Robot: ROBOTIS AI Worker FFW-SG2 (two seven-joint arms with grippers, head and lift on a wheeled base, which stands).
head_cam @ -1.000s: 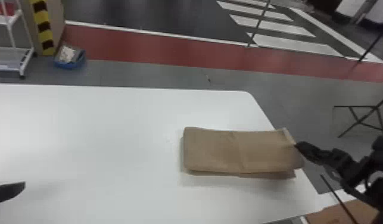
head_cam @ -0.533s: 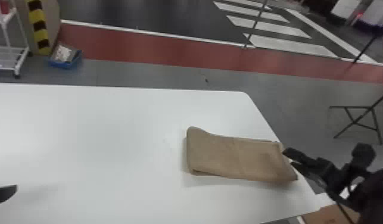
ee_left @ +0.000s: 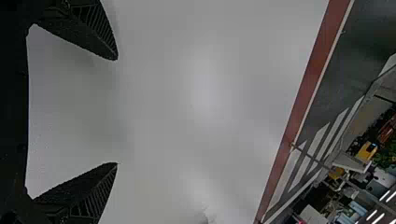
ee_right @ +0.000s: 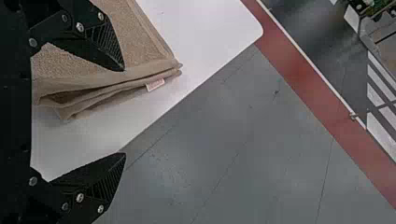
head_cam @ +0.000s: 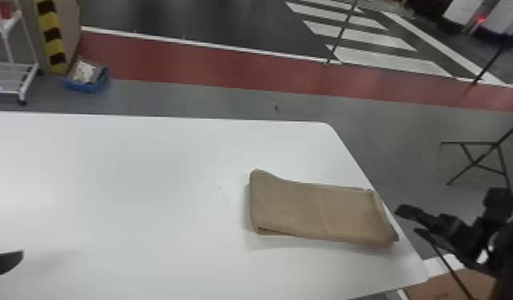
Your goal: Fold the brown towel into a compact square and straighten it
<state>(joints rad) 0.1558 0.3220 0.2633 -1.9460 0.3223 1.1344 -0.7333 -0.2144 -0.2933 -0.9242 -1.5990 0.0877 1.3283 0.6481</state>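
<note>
Brown towel (head_cam: 323,211), one: folded oblong, lying by the right edge of the white worktop (head_cam: 127,179). Your right fingers (ee_right: 105,44): wide apart, empty, beside its layered end. Likely fault: a shallow pinch catches one layer, and your pull unfolds it. Your left fingers (ee_left: 93,35): spread, empty.

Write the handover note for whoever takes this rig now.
Left gripper: fingers open, empty, over the left part of the white table.
Right gripper: fingers open, holding nothing, by the towel's right end at the table's right edge.
Brown towel: lying near that right edge, its layers showing at the right end.
Done: folded into a layered oblong.
Left: fold it into a compact square, probably end over end, then straighten it.
</note>
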